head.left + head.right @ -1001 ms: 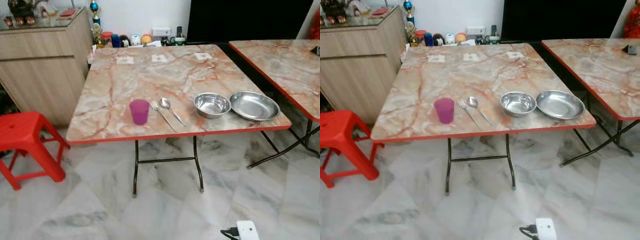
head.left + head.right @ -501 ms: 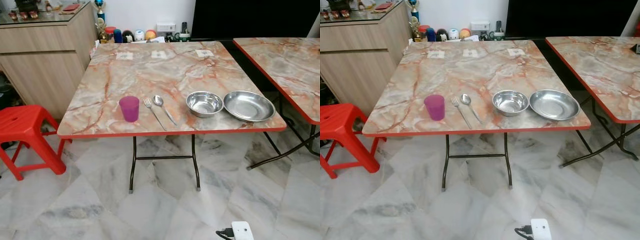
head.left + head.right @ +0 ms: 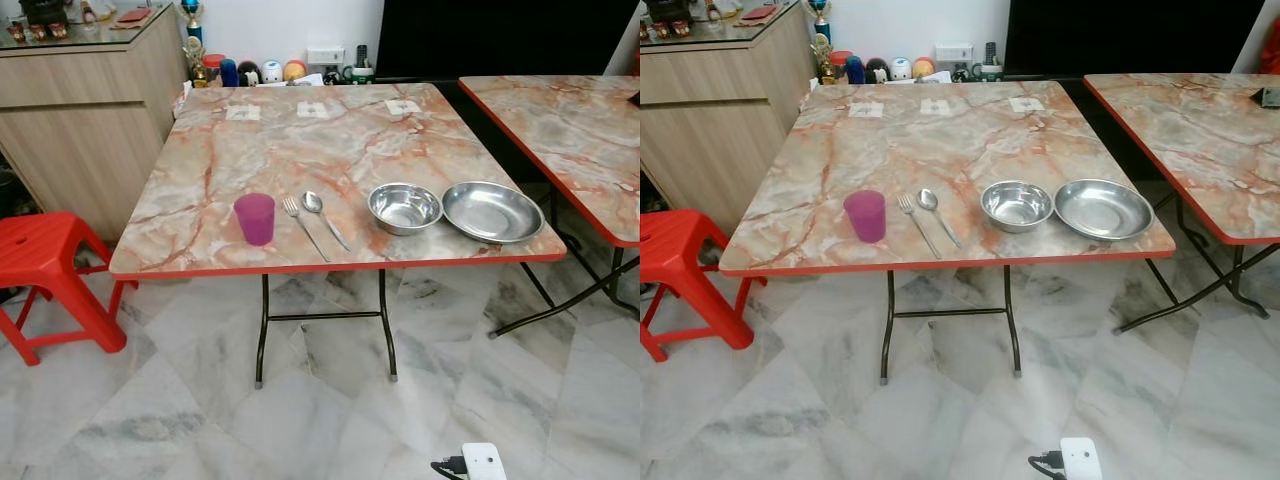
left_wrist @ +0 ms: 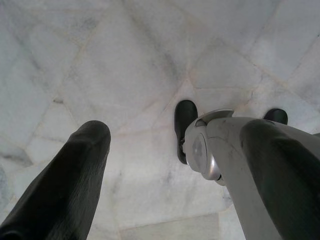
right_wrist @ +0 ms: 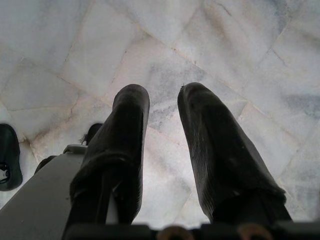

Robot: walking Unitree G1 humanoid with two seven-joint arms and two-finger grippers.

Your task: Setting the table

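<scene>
A marble-patterned table with a red edge (image 3: 300,140) stands ahead of me. Along its near edge lie a purple cup (image 3: 254,218), a fork (image 3: 303,225), a spoon (image 3: 322,215), a steel bowl (image 3: 405,207) and a steel plate (image 3: 492,211), from left to right. Both arms hang down over the marble floor. My left gripper (image 4: 175,132) is open, its fingers wide apart with nothing between them. My right gripper (image 5: 163,95) points at the floor with a narrow gap between its fingers and holds nothing.
A red plastic stool (image 3: 45,270) stands left of the table, before a wooden cabinet (image 3: 80,110). A second marble table (image 3: 570,130) stands to the right. A white part of my right arm shows above the floor close to me. Small ornaments (image 3: 270,72) line the far wall.
The whole picture has shifted a little, so the camera has moved. The cup, cutlery, bowl and plate keep their places on the table.
</scene>
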